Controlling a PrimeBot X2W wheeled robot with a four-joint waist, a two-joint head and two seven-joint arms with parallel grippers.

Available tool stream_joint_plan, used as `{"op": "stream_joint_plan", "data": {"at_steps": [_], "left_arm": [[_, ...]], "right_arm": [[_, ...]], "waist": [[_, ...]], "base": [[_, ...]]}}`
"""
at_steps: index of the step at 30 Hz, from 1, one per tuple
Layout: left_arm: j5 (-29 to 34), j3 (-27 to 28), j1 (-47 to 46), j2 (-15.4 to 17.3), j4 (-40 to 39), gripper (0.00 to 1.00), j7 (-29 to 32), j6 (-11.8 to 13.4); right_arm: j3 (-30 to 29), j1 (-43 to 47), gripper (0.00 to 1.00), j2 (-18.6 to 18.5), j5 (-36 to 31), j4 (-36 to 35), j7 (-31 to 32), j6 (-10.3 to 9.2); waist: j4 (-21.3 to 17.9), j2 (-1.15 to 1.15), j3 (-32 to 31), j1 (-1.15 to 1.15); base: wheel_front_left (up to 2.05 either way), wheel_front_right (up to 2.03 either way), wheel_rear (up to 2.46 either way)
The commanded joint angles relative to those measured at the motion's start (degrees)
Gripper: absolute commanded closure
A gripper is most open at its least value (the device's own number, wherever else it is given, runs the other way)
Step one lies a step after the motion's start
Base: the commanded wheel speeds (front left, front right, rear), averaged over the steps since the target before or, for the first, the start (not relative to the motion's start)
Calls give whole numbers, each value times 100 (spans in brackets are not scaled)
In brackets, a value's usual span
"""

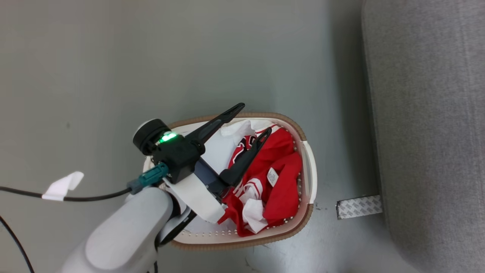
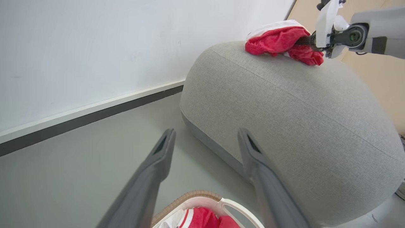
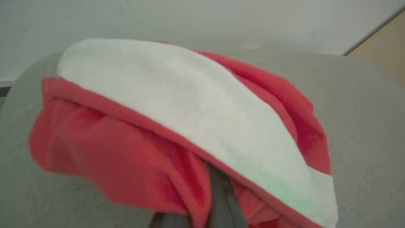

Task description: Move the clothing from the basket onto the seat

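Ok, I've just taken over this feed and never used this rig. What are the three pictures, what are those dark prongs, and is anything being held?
A two-armed wheeled robot is moving laundry. The head view looks straight down: the left gripper, with two long dark fingers, hangs with open jaws over the small white plastic basket with a brown rim, which stands on the grey floor and holds crumpled red-and-white sports clothing. The light-grey fabric seat runs down the right edge.

The left wrist view looks along those same fingers, across to the seat, where the right gripper is shut on a red garment with a white band that rests on the cushion's top.

The right wrist view looks along that arm's fingers, close on the same garment.
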Motion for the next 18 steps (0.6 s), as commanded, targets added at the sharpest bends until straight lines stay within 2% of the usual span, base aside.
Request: {"op": "stream_joint_plan", "data": {"at_steps": [1, 2, 4, 5, 12, 18], "left_arm": [[-38, 11, -46, -26, 47, 0, -37, 4], [-38, 13, -45, -37, 72, 0, -50, 4], [-50, 23, -35, -65, 116, 0, -56, 4], [-54, 28, -23, -80, 138, 0, -58, 4], [-122, 55, 237, -181, 398, 0, -91, 8], [-298, 297, 715, -254, 647, 0, -99, 143]], "right_arm": [[-49, -105, 100, -16, -76, 147, 178, -14], [-51, -93, 92, 10, -70, 260, 345, -14], [-58, -108, 54, 20, -69, 363, 524, -14], [-70, -113, 0, 8, -89, 384, 534, -14], [67, 188, 0, 93, -128, 653, 531, -14], [802, 583, 0, 192, 122, 656, 386, -14]], "waist": [[63, 0, -7, -2], [65, 0, -43, -2], [55, 0, -120, -2], [49, 0, -169, -2], [-46, 0, -819, -2], [-124, 0, -1789, -2]], "base": [[0, 0, 0], [0, 0, 0], [0, 0, 0], [0, 0, 0], [0, 0, 0], [0, 0, 0]]}}
